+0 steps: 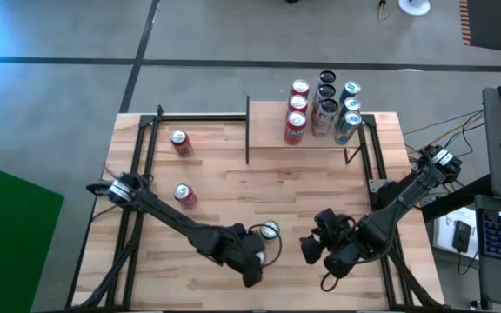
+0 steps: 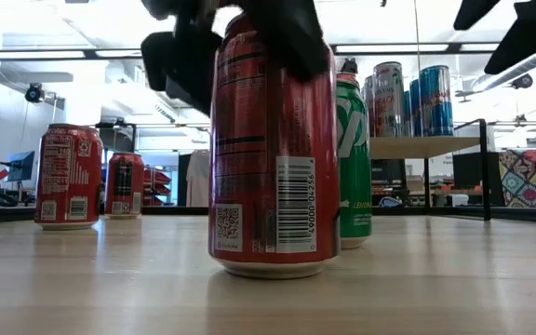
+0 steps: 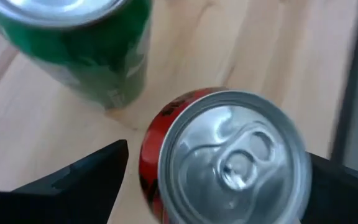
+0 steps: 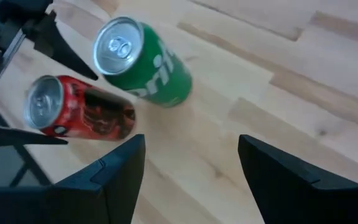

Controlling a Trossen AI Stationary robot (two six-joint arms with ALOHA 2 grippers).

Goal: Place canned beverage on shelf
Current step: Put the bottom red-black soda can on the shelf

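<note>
A: Red can (image 3: 229,155) stands upright on the table (image 1: 233,187), near edge, just beside the green can (image 3: 86,43). We see the left gripper (image 3: 213,180) spread wide, a finger on each side.

B: Touching?

A: Can't tell. Right gripper (image 4: 191,174) hovers nearby, parted, empty.

B: Shelf (image 1: 268,139)?

A: Far end, well apart, already carrying cans.

Light: bright, from ceiling strips above the table (image 2: 454,279).
Blur: red can (image 3: 229,155) soft in left wrist view.
Glare: sheen on its lid.
</note>
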